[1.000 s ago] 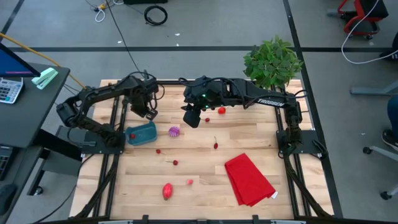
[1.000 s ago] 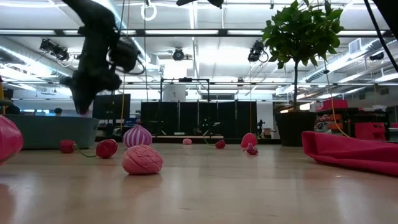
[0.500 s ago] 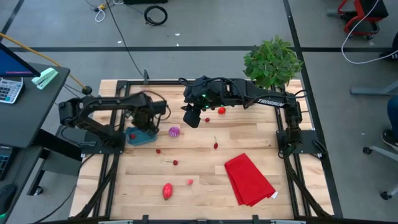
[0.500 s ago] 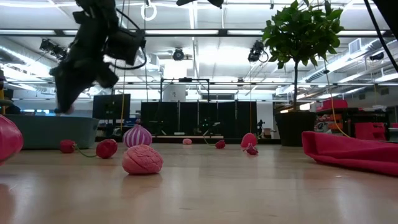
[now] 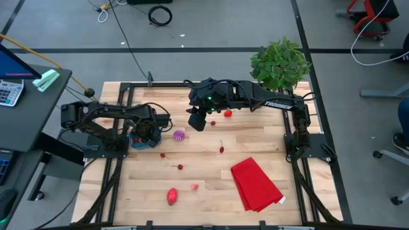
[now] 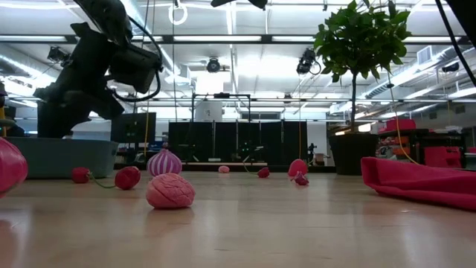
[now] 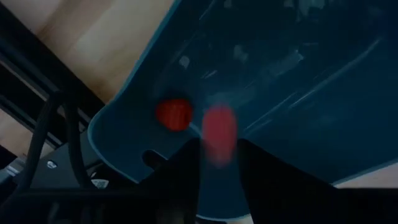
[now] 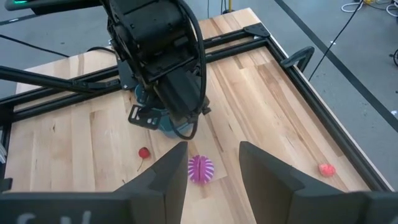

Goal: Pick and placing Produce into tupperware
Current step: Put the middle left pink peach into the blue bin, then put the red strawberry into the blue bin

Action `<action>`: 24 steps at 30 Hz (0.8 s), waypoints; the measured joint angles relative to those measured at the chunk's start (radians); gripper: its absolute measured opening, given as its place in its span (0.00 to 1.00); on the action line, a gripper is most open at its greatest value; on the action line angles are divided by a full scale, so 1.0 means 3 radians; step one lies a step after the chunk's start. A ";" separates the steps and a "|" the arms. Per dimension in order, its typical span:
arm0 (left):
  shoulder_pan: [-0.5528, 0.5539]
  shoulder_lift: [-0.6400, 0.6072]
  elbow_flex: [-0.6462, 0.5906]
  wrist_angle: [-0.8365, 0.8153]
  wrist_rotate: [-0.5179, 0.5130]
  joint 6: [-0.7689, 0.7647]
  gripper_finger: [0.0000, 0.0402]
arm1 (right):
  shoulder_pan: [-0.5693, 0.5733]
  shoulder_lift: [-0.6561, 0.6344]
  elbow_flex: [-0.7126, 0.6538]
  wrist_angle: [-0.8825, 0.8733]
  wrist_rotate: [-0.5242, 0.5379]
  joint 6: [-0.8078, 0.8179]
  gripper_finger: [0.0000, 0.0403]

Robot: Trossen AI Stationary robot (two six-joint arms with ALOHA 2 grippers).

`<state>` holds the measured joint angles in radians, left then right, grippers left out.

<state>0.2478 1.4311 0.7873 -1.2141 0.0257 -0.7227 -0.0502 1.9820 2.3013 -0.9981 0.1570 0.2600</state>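
Note:
The teal tupperware (image 5: 137, 142) sits flat near the table's left edge, also in the low view (image 6: 59, 158). My left gripper (image 5: 148, 131) reaches down into it and is opening around a small red produce piece (image 7: 219, 127); another red piece (image 7: 173, 115) lies on the container floor (image 7: 280, 81). My right gripper (image 5: 195, 121) hovers open right of the container, above the purple-and-white piece (image 5: 179, 135) (image 8: 200, 168). More produce lies on the wood: small red pieces (image 5: 162, 154) (image 5: 180, 167) (image 5: 222, 150), a pink lump (image 6: 170, 190), the red oval (image 5: 172, 195). My left gripper (image 7: 219, 146) has the small red piece (image 7: 219, 118) between its two fingers (image 7: 180, 168), coming from above and pointing down into the tupperware. The piece is blurred. Whether it rests on the container floor, I cannot tell.
A folded red cloth (image 5: 255, 184) lies at the near right. A potted plant (image 5: 279, 64) stands at the far right corner. One red piece (image 5: 227, 114) sits by my right arm. Black frame rails (image 5: 118, 160) run along the table's sides.
My left gripper has moved toward the near edge and down, from above the tupperware's far side into the container, carrying the small red piece. In the low view its fingers have dropped behind the container wall. My right arm has kept still.

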 joint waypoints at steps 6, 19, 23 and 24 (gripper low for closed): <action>0.0000 0.0000 0.0176 -0.0043 0.0082 0.0044 0.38 | 0.0003 0.0000 0.0000 -0.0001 0.0000 0.0001 0.38; 0.0060 0.0000 0.1702 -0.0407 0.0003 0.0783 0.39 | 0.0003 -0.0001 0.0000 -0.0095 0.0093 0.0181 0.38; 0.0119 0.0000 0.2225 -0.0408 -0.0113 0.1027 0.39 | -0.0004 -0.0003 0.0005 -0.0750 0.0562 0.0442 0.38; 0.0142 0.0000 0.2345 -0.0409 -0.0144 0.1067 0.39 | -0.0015 -0.0003 0.0005 -0.0985 0.0646 0.0541 0.39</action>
<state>0.2903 1.4311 1.4907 -1.3368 -0.0176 -0.4026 -0.0546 1.9812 2.3028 -1.2935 0.3507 0.4222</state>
